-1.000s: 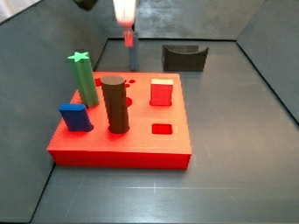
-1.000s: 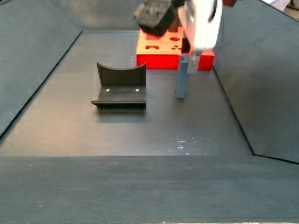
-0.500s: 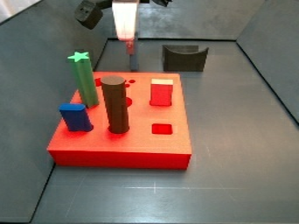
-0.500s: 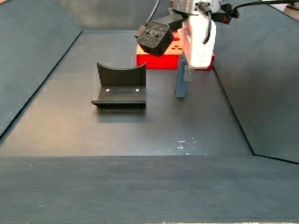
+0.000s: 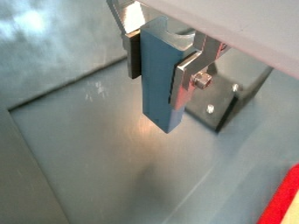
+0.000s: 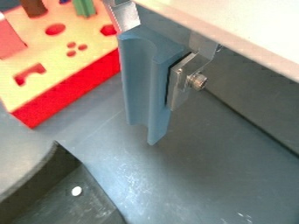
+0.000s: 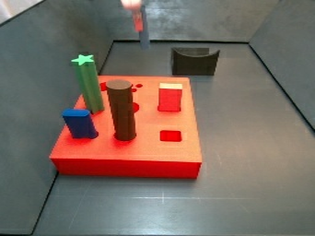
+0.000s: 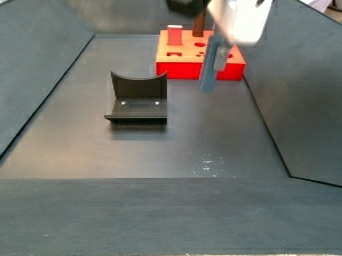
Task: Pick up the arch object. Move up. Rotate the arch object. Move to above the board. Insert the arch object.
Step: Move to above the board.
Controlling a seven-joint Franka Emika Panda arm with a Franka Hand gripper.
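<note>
1. Arch piece (image 5: 162,83), slim and pale grey-blue, hangs upright between the two silver fingers (image 5: 187,74) of the hand (image 5: 158,52); both wrist views show the plates pressed against its flat sides, so the hand is closed on it.
2. In a wrist view the arch piece (image 6: 147,83) has its lower end clear of the dark worktop (image 6: 222,175), with nothing touching it below.
3. In a side view the arch piece (image 7: 142,35) shows as a narrow strip at about 12 o'clock of the red board (image 7: 123,147), beyond the board's far edge, with the hand (image 7: 134,11) just above it at the top of the picture, partly cut off.
4. In a side view the arch piece (image 8: 210,68) hangs under the white hand (image 8: 227,20), at about 2 o'clock of the dark bracket (image 8: 135,97) and in front of the board (image 8: 198,60); whether it stands beside or over the board's near edge cannot be told.
5. On the board stand a green star column (image 7: 88,83), a brown cylinder (image 7: 121,111), a blue block (image 7: 79,123) and a red block (image 7: 171,97); a square hole (image 7: 171,135) lies open at about 5 o'clock of the cylinder.
6. The bracket (image 7: 193,61) sits on the worktop (image 7: 234,166) well apart from the board, at about 1 o'clock of it.
7. In a wrist view the board (image 6: 52,61) lies off to one side of the arch piece, its shaped holes showing.
</note>
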